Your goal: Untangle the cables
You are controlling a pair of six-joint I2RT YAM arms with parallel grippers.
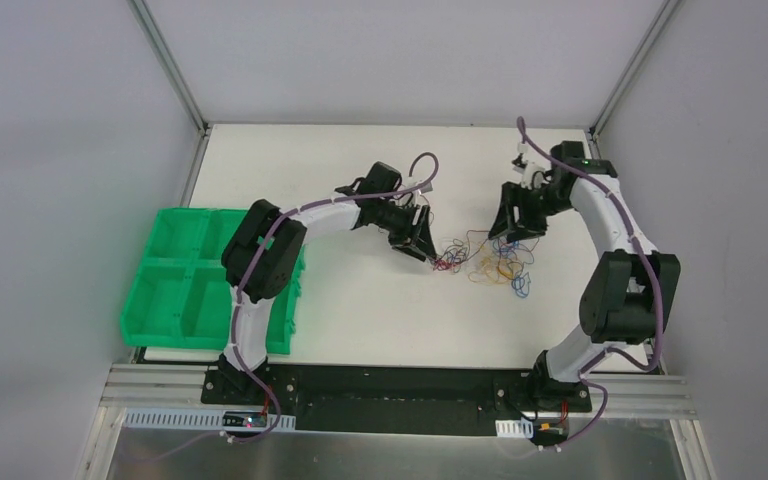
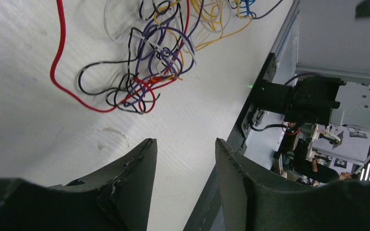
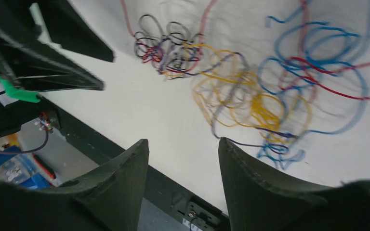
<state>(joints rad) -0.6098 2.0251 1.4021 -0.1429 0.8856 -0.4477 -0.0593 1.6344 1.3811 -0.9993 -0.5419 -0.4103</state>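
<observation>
Loosely, the cables (image 1: 485,260) lay in one sprawling tangle on the white bench (image 1: 360,310), a little right of its middle and between the two arms. In the left wrist view the near knot (image 2: 147,77) was made of purple, dark, white and red strands wound through one another. One long red wire (image 2: 58,57) looped out to the side across bare bench, and yellow loops lay farther off. In the right wrist view, which was blurred, the yellow wires (image 3: 241,96) filled the middle of the heap. Blue ones (image 3: 318,53) crossed by red lay to one side, and the small dark and purple knot lay beyond them.

The left gripper (image 1: 417,240) was just beside the tangle's left edge. Its fingers (image 2: 135,168) were spread with only bench showing in the gap, clear of every strand. The right gripper (image 1: 510,222) was at the far right side of the heap. Its fingers (image 3: 250,168) were likewise parted and held nothing, with the wires lying ahead of their tips.

Well away, at the bench's left edge beside the left arm, sat a green bin (image 1: 175,280) with several compartments.
</observation>
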